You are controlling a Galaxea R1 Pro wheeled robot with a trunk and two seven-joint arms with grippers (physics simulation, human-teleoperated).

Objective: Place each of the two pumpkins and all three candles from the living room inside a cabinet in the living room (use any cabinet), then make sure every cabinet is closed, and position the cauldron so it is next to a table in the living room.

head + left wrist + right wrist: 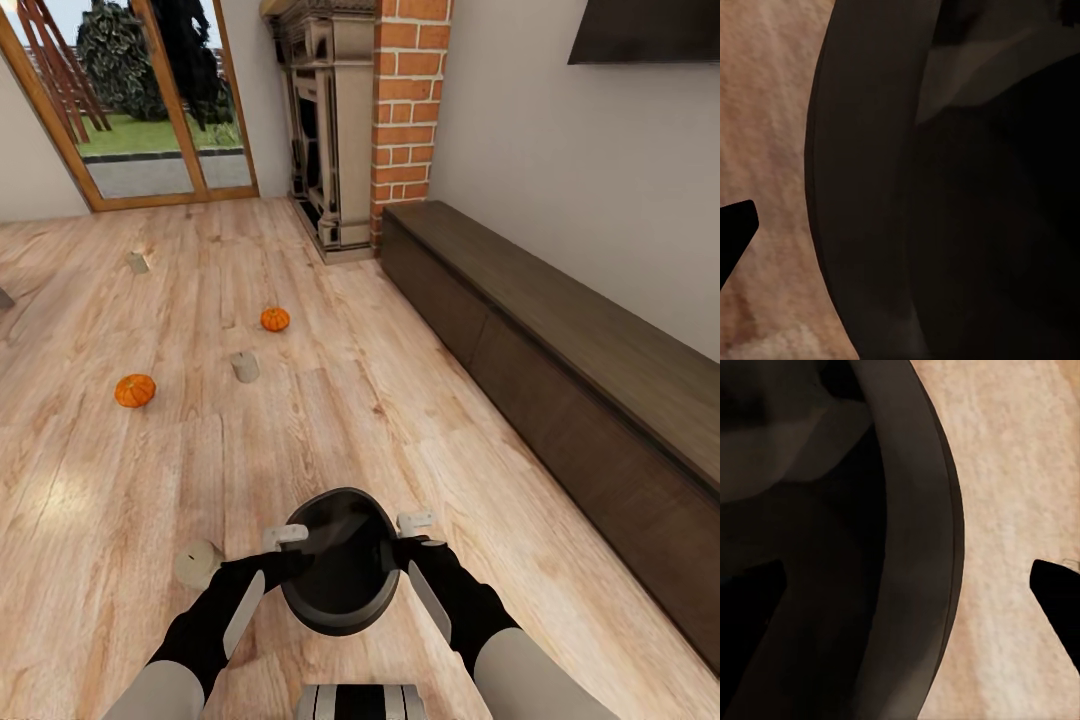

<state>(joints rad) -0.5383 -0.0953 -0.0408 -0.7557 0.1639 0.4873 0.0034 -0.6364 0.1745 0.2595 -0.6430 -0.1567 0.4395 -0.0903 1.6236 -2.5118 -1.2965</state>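
Dark grey and round, the cauldron (340,565) sits between the two arms, low in the head view, over the light wood floor (330,420). The left gripper (285,540) is at its left rim and the right gripper (412,528) is at its right rim. In each wrist view one dark finger (735,229) is outside the pot wall (862,187) and the other seems to be inside, so both look open around the rim, though the dark makes it hard to be sure. One candle (198,563) lies just beside the left arm. Another candle (244,366) is farther out, between the two pumpkins: a near pumpkin (135,390) and a far pumpkin (275,319). A third candle (137,262) is near the glass doors (150,100). The long brown cabinet (560,400) runs along the right wall with its fronts flat and shut.
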